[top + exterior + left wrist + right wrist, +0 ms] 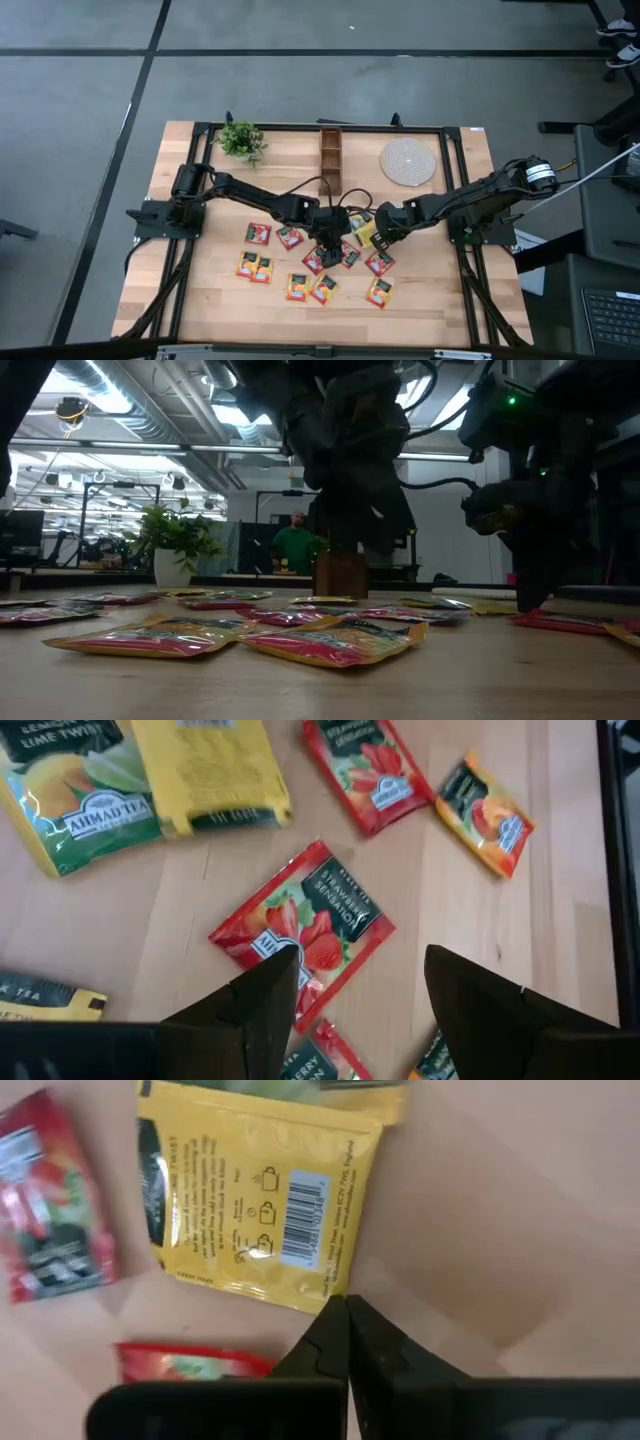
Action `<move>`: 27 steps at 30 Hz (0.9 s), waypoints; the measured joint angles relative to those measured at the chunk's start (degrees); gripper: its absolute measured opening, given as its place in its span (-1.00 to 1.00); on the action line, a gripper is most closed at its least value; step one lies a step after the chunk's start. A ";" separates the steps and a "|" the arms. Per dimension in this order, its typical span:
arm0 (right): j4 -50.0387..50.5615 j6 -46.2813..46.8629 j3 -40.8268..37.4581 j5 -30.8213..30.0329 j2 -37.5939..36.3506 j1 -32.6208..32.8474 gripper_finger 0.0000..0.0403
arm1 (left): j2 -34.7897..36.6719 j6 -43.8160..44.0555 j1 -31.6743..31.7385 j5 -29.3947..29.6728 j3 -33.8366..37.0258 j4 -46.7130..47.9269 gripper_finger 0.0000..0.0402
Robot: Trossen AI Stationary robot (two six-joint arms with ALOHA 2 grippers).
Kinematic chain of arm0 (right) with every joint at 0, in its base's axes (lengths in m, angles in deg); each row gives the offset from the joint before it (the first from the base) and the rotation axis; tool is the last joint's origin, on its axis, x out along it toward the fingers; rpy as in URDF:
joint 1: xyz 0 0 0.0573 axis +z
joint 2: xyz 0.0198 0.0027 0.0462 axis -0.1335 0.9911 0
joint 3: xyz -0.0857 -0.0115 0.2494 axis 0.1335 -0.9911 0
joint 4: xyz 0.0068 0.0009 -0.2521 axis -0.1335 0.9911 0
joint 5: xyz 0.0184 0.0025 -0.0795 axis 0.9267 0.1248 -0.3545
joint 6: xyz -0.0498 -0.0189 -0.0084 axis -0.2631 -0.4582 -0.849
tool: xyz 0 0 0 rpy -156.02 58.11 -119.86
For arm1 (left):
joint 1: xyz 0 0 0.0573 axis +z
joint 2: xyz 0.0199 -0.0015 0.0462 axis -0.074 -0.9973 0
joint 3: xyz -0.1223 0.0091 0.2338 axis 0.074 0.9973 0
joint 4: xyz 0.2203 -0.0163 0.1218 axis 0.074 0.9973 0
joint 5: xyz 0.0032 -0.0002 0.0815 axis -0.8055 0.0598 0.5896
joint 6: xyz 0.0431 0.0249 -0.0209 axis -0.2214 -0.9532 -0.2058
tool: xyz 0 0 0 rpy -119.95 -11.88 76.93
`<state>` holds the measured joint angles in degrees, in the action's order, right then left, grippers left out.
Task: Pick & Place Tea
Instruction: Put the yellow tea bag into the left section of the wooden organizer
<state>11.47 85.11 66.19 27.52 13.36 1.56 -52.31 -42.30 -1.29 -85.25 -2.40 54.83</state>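
Several tea sachets (300, 287) in red, orange, green and yellow lie flat on the wooden table (200, 300). My left gripper (360, 985) hangs open over a red strawberry sachet (320, 915), holding nothing; in the high view it (328, 246) is near the table's middle. My right gripper (346, 1305) is shut on a yellow sachet (265, 1210), which shows its barcode side; from above, that gripper (379, 235) stands just right of the sachet (364, 231). My right gripper pinches the yellow sachet's edge (322, 1285), near a corner, between its two fingertips. The fingers come from above, slanting down. The sachet spreads out flat ahead of them, low over the table; whether it is clear of the table I cannot tell.
A brown wooden organiser box (330, 160) stands at the far middle, a potted plant (241, 140) at the far left and a round woven mat (408, 161) at the far right. A person in green (295, 545) stands in the room behind.
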 joint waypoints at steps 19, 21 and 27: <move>-1.74 -4.59 0.02 2.14 -0.01 0.42 -1.00 | -0.07 16.13 7.46 -10.12 11.46 -24.63 0.06; -1.72 -4.67 0.06 2.04 -0.01 0.42 -1.00 | -0.10 16.68 8.20 -10.67 11.98 -25.35 0.06; -1.82 -4.68 0.09 2.00 -0.04 0.42 -1.00 | -0.46 17.97 8.91 -11.82 11.98 -28.42 0.06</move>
<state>9.66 80.43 66.27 29.52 13.32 1.98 -52.77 -24.33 7.62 -97.07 9.58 26.40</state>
